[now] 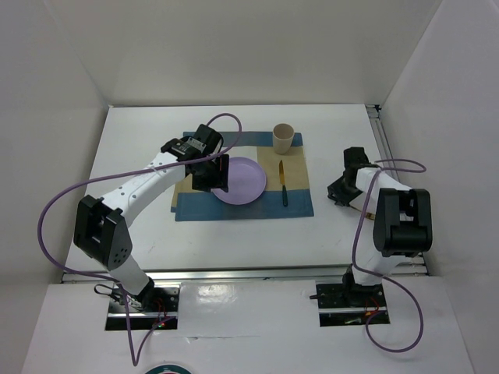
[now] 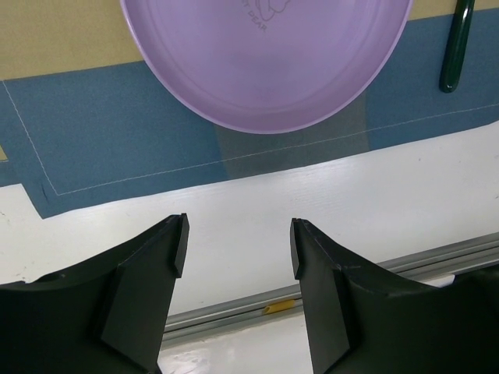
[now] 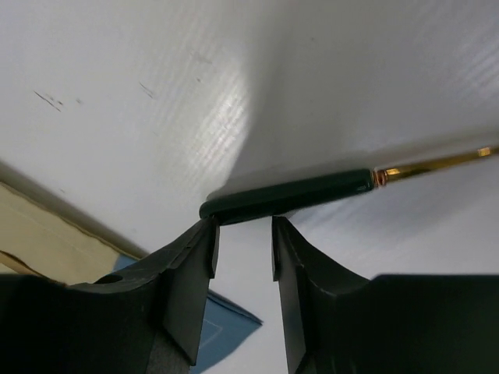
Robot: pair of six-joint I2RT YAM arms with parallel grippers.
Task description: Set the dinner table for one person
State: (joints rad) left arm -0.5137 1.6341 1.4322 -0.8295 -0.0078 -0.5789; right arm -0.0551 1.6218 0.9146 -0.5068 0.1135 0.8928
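White surface (image 1: 140, 132) runs under both arms, with the blue-and-tan mat (image 1: 234, 209) sitting around the middle of it. On the mat there's a purple plate (image 1: 242, 181), a knife (image 1: 284, 187) just right of it, and a tan cup (image 1: 282, 138) at the far right corner. Left claw (image 2: 238, 234) is by the plate's left edge, wide open, nothing in it. Right claw (image 3: 243, 234) is off the mat to the right, slightly open and empty, its tips just beside the green handle of a gold-stemmed utensil (image 3: 288, 195) lying on the surface
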